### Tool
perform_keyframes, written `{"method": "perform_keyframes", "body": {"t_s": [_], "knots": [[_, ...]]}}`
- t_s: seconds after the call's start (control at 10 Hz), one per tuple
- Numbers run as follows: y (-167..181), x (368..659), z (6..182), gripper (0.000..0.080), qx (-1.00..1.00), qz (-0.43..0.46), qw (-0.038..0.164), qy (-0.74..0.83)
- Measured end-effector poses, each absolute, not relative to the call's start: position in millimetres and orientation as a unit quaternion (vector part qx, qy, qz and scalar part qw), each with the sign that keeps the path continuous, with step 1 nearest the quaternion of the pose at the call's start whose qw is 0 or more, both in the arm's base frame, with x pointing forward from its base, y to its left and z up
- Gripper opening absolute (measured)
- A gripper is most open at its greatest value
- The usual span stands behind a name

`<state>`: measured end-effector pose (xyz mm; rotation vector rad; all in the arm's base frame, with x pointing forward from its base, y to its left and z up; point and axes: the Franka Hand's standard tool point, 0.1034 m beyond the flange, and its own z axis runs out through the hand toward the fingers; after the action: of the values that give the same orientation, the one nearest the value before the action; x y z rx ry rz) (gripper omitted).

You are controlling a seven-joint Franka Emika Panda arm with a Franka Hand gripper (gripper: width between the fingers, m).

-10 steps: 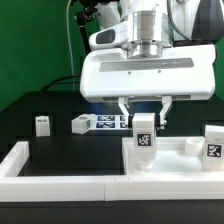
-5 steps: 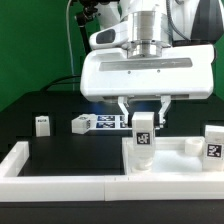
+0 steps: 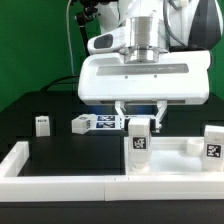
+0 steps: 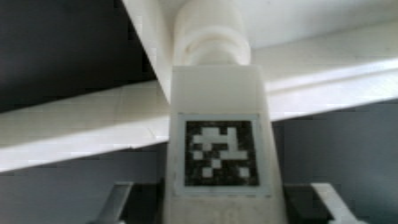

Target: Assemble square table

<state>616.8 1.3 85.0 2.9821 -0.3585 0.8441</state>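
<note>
One leg (image 3: 140, 143) of the square table stands upright, pinched in the hand (image 3: 141, 124), over the nine-o'clock corner of the tray-like top (image 3: 178, 160) on the bench (image 3: 60, 145) in the exterior view; another leg (image 3: 213, 143) already stands fitted at three o'clock. The wrist view shows the tagged leg facing a round socket (image 4: 214, 45). Seating it appears to be the step; next comes careful alignment, then twisting.

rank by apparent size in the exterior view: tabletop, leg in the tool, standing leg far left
1. tabletop
2. held leg
3. far-left leg; it stands farther back, so part of that gap may be distance
</note>
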Motion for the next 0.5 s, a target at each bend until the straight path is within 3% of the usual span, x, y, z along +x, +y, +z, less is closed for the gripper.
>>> {"method": "perform_keyframes", "body": {"t_s": [0.3,0.5], "knots": [[5.2,615.3,84.1,0.0291,0.950,0.288,0.017,-0.117],[5.5,615.2,83.9,0.0537,0.950,0.288,0.017,-0.117]]}}
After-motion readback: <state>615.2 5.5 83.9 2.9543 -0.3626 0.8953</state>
